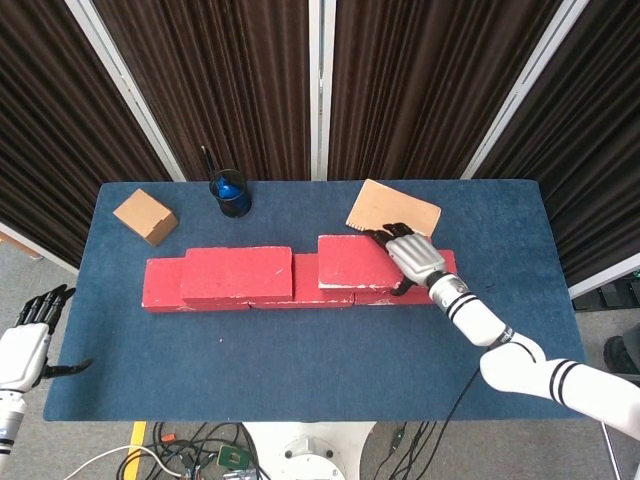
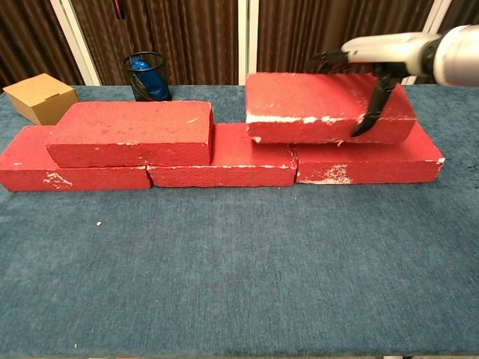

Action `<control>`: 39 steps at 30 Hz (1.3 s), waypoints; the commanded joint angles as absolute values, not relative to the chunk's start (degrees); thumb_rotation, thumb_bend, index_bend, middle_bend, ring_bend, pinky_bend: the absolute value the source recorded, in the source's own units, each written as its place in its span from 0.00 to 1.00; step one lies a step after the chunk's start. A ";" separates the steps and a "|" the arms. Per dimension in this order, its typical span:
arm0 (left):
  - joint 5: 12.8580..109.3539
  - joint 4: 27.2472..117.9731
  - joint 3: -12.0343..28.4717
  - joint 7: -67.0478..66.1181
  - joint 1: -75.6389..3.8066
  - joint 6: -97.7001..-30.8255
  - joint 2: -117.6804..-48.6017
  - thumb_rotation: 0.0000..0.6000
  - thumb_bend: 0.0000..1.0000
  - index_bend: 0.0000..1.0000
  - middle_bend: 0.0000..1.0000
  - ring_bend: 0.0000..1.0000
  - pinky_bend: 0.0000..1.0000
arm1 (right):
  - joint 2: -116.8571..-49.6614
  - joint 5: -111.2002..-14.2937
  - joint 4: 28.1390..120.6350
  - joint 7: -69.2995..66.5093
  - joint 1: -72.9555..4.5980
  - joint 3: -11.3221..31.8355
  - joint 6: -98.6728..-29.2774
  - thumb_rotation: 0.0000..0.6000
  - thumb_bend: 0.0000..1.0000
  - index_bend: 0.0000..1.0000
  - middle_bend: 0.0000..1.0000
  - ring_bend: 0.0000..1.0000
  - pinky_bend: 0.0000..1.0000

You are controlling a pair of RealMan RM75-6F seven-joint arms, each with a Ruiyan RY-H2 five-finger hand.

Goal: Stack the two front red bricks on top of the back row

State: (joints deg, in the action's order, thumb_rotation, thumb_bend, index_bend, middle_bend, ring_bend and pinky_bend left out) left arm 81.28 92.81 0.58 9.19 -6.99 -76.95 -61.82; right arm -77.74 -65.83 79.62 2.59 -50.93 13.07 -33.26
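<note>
Behind the blue table (image 1: 300, 350), dark curtains (image 1: 400, 80); right hand (image 1: 412, 256) fingers (image 2: 372, 112) seemingly clamp the red brick (image 2: 314, 116).

- Back row of red bricks (image 2: 224, 166): three end to end across the table's middle, chipped white.
- Left stacked brick (image 2: 131, 133): flat atop the row's left part.
- Right stacked brick (image 2: 322, 108): over the middle-right joint, gripped by the right hand (image 2: 374, 63).

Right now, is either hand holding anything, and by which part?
The right hand grips the upper right red brick at its right end, on the back row. The left hand holds nothing.
</note>
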 commanded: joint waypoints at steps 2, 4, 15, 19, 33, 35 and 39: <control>81.55 92.68 0.62 9.12 -6.93 -77.20 -61.97 1.00 0.00 0.00 0.00 0.00 0.00 | -79.83 -68.21 77.10 -0.05 -52.30 12.44 -31.62 1.00 0.00 0.00 0.25 0.00 0.00; 81.77 92.55 0.66 8.83 -6.83 -77.56 -62.08 1.00 0.00 0.00 0.00 0.00 0.00 | -80.44 -69.11 76.57 -1.13 -52.50 12.32 -31.75 1.00 0.00 0.00 0.25 0.00 0.00; 82.68 91.78 0.69 8.51 -6.67 -78.27 -62.81 1.00 0.00 0.00 0.00 0.00 0.00 | -81.99 -70.22 74.78 -3.04 -54.10 11.57 -31.16 1.00 0.00 0.00 0.25 0.00 0.00; 82.51 91.55 0.70 8.78 -6.69 -77.97 -62.92 1.00 0.00 0.00 0.00 0.00 0.00 | -82.67 -69.47 73.80 -3.08 -54.76 11.50 -30.68 1.00 0.00 0.00 0.24 0.00 0.00; 82.37 90.63 0.50 10.22 -6.77 -76.95 -63.04 1.00 0.00 0.00 0.00 0.00 0.00 | -84.54 -66.88 72.33 -3.00 -56.03 11.38 -30.50 1.00 0.00 0.00 0.24 0.00 0.00; 82.34 90.52 0.46 10.44 -6.78 -76.79 -63.02 1.00 0.00 0.00 0.00 0.00 0.00 | -84.58 -66.40 72.41 -2.81 -56.17 11.34 -30.39 1.00 0.00 0.00 0.24 0.00 0.00; 82.46 90.35 0.32 10.87 -6.82 -76.50 -63.01 1.00 0.00 0.00 0.00 0.00 0.00 | -84.67 -65.38 72.58 -1.81 -56.53 10.97 -30.16 1.00 0.00 0.00 0.24 0.00 0.00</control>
State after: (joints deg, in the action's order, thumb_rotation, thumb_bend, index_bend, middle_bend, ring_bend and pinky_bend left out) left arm 82.44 90.37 0.35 10.81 -6.81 -76.54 -63.02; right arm -84.66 -65.53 72.54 -1.97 -56.43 11.06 -30.22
